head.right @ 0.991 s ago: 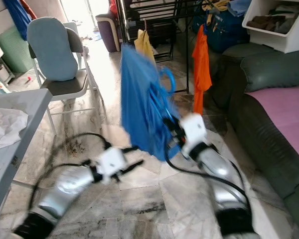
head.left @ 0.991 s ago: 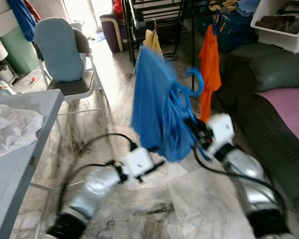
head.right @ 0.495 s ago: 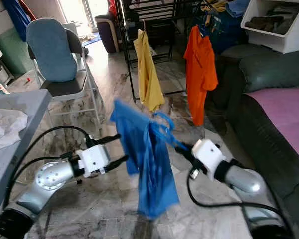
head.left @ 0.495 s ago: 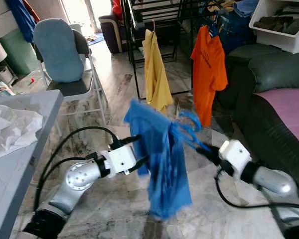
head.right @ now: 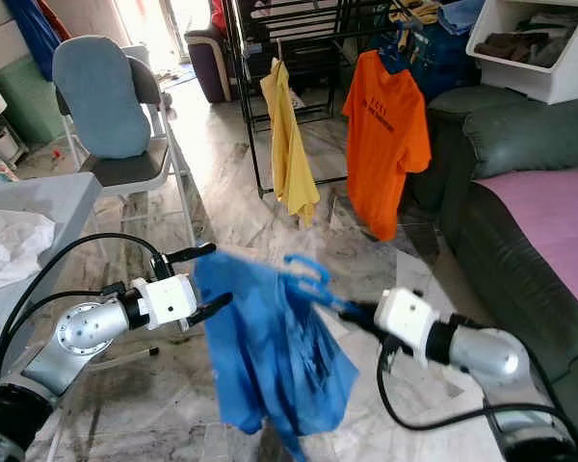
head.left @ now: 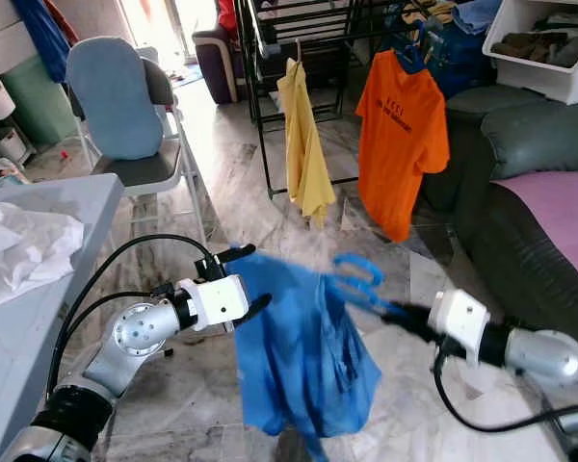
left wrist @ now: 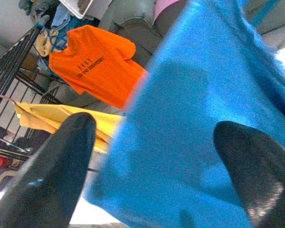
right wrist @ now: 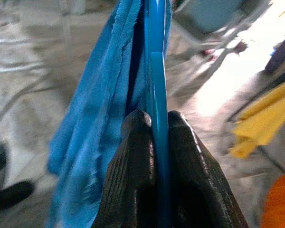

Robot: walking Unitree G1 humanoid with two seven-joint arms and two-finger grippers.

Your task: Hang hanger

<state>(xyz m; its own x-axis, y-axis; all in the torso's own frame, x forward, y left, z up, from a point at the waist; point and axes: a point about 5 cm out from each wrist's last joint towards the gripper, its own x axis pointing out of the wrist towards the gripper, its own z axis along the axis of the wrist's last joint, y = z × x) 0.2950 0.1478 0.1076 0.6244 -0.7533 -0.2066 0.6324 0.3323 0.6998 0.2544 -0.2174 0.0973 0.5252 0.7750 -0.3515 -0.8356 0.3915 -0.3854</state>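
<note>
Pinching the blue hanger (right wrist: 156, 95), right fingers (right wrist: 137, 156) carry the shirt (head.left: 299, 356); left fingers (left wrist: 52, 175) spread wide at its edge.

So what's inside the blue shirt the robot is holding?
A blue hanger: its hook pokes out the top, and the right claw pinches its bar. The rest of it is covered by the blue shirt.

Probably home: sofa (head.left: 544, 154), drying rack (head.left: 299, 38)
</note>
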